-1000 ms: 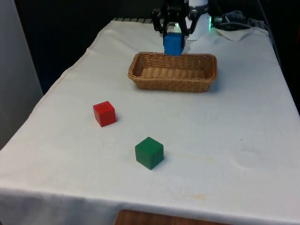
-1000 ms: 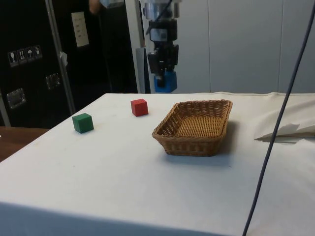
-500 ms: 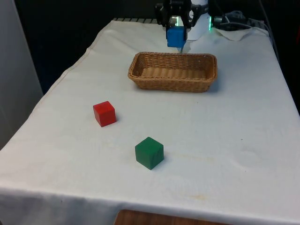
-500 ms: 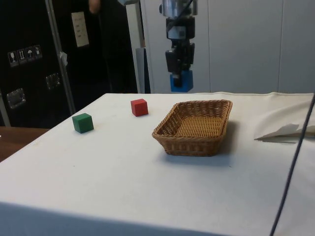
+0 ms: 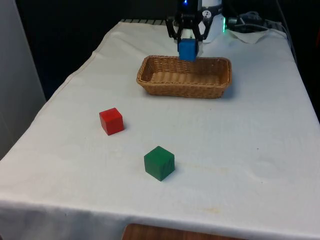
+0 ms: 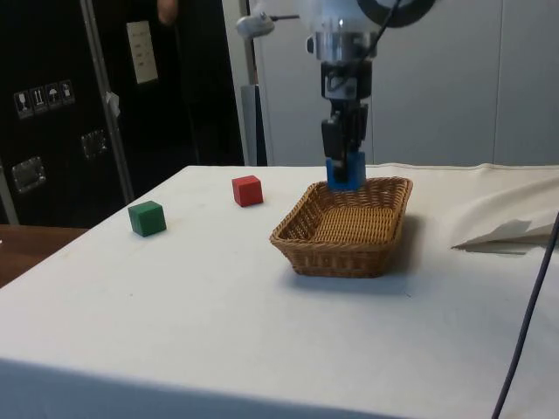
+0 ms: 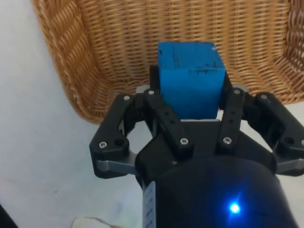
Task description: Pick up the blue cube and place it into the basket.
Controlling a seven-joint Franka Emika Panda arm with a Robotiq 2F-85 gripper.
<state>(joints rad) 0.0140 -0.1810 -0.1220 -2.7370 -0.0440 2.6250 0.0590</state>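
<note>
Black two-finger gripper (image 5: 188, 41) sits at the upper middle of the front view, clenched on the small blue wooden cube (image 5: 187, 49), which hangs just over the far rim of the rectangular woven wicker basket (image 5: 153, 84). In the side view the gripper (image 6: 346, 168) holds the cube (image 6: 346, 171) at the upper centre of the frame, low over the basket's (image 6: 298, 248) far end, roughly level with the rim. The wrist view has the fingers (image 7: 163, 118) pressed on two opposite faces of the cube (image 7: 190, 77), with woven basket floor (image 7: 156, 23) beyond it.

To do this step well, the cube should be well inside the rim before letting go, since it seems close to the basket's end wall and could catch the weave or tip out. Moving a little further toward the basket's middle and lowering until the cube is near the floor would keep it from bouncing. Then open the fingers fully and lift straight up.

Hard to judge: how far the cube's underside stands above the basket floor, and whether it is fully inside the rim line. The finger pads are hidden by the fingers themselves in the wrist view.

Lower left in the front view, a red cube (image 5: 111, 121) and a green cube (image 5: 159, 163) lie well apart from the basket on the white cloth (image 5: 250, 150).
</note>
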